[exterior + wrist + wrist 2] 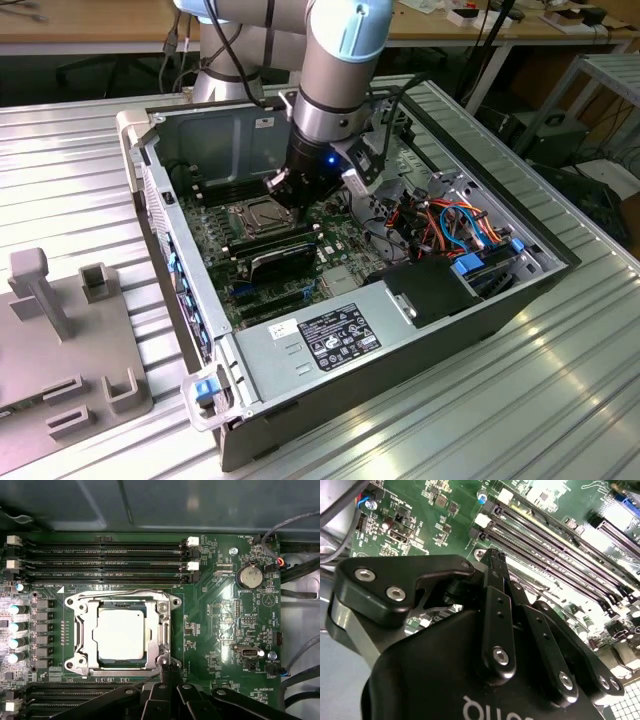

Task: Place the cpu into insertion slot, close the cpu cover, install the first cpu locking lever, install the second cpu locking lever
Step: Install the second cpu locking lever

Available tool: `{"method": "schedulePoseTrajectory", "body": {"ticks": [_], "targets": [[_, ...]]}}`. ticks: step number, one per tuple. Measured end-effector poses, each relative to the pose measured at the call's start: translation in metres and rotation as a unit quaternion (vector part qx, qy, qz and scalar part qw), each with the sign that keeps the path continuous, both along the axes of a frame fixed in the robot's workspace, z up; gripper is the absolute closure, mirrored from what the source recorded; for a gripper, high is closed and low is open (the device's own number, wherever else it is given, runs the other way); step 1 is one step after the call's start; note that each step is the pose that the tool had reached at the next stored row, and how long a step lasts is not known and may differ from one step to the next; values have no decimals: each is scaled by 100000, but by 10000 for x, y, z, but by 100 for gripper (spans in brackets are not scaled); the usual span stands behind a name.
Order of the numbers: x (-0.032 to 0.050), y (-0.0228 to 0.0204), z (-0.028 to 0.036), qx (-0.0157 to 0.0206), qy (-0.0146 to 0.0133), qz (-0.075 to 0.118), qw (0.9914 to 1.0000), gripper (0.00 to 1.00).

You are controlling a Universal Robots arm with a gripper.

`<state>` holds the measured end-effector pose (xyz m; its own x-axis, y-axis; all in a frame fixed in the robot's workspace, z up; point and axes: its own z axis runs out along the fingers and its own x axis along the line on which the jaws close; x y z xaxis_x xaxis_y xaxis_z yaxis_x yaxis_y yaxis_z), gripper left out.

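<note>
The cpu (121, 632), a pale silver square, lies in the insertion slot, whose silver frame (73, 601) rims it. The cpu cover (86, 630) lies flat around the cpu, its window showing the chip's top. A thin wire lever (120, 591) runs along the socket edge beside the memory slots. My gripper (168, 668) is shut with nothing visible between its black fingers, tips right at one corner of the socket frame. In the second wrist view the gripper (493, 555) points down at the board beside the memory slots. The exterior view has the gripper (284, 190) low inside the case beside the socket (258, 216).
Long black memory slots (105, 560) flank the socket on two sides. The open computer case (330, 345) has tall metal walls around the board. Coloured cables (455, 225) and a black drive bay (430, 290) fill the exterior view's right. A grey fixture (70, 330) stands at its left.
</note>
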<state>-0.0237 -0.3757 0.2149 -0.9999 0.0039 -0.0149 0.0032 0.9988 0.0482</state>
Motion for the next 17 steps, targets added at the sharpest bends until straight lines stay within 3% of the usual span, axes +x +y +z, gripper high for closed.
{"method": "schedulePoseTrajectory", "body": {"ticks": [4, 7, 9, 12, 17], "targets": [[-62, 0, -3, 2, 2, -2, 100000, 89], [-223, -1, -18, -13, 8, 0, 100000, 89], [-260, 0, -21, -4, 3, 1, 100000, 89], [-293, 0, -21, -9, 9, 1, 100000, 89], [-294, 0, 37, -29, 2, -4, 100000, 89]]}}
